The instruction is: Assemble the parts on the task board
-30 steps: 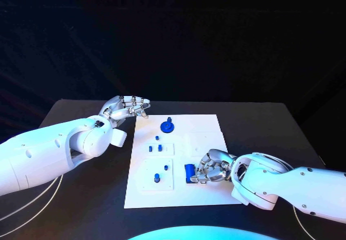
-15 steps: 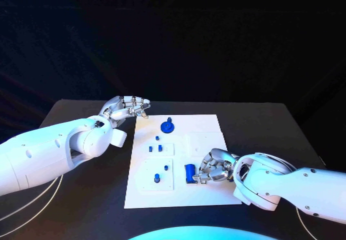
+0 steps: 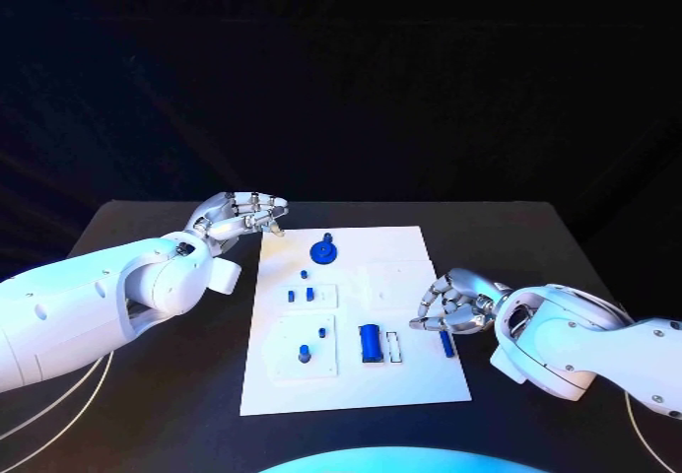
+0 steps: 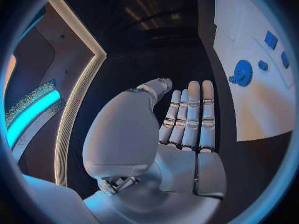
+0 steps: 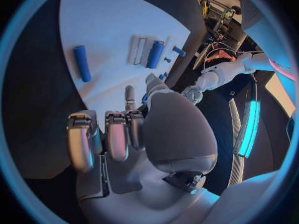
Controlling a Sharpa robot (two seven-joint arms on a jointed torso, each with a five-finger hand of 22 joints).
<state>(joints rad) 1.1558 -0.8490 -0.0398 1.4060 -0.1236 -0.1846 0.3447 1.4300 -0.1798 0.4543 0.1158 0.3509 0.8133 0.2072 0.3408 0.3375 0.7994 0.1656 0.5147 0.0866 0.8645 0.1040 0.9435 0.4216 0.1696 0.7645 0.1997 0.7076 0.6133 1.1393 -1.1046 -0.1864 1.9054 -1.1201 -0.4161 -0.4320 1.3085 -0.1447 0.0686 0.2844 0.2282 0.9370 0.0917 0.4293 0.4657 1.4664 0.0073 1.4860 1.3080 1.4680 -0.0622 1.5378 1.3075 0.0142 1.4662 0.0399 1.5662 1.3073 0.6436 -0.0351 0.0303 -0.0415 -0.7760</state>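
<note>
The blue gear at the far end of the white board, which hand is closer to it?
Left. The left hand hovers just off the task board's far left corner, beside the blue gear. The right hand is further off, by the board's right edge.

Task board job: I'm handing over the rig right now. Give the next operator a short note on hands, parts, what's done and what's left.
Left hand: holds nothing, fingers together, off the far left corner of the task board.
Right hand: fingers curled, holding nothing, at the board's right edge.
Parts: blue gear on the far end; a blue block stands in a slot mid-board; a blue bar lies loose beside the right hand.
Done: block and small pegs appear seated.
Left: likely the loose bar.
</note>
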